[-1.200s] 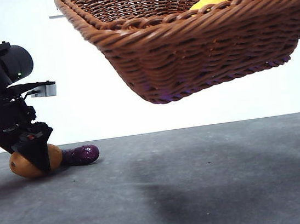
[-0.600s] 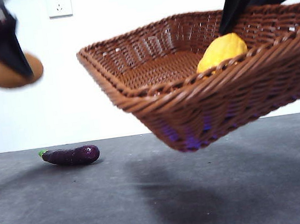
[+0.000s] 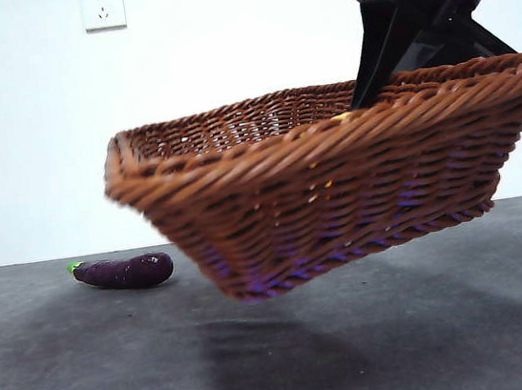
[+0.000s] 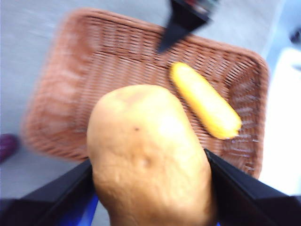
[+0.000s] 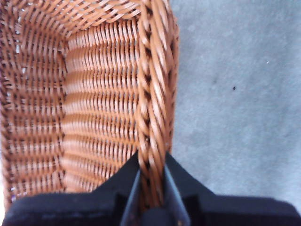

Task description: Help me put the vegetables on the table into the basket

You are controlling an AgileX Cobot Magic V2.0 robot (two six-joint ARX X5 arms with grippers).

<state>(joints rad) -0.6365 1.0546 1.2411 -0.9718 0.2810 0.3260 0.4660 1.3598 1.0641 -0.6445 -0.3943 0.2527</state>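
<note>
My right gripper [image 5: 151, 162] is shut on the rim of the brown wicker basket [image 5: 99, 94] and holds it in the air above the table; in the front view this gripper [image 3: 369, 85] comes down from the top right onto the basket [image 3: 337, 185]. My left gripper [image 4: 148, 165] is shut on the orange-brown potato [image 4: 146, 150], above the basket [image 4: 94, 70]. The yellow lemon-like piece [image 4: 204, 106] lies inside the basket. The purple eggplant [image 3: 124, 272] lies on the table at the far left. The left gripper is out of the front view.
The dark grey table [image 3: 404, 330] lies under the basket, with the basket's shadow on it. A white wall with a socket [image 3: 102, 7] stands behind. The right gripper's black jaw [image 4: 181, 23] shows at the basket's far rim in the left wrist view.
The left gripper lifted the potato off the table and rose out of the front view. The basket came down and leftward and levelled out, so its rim now hides the yellow piece.
</note>
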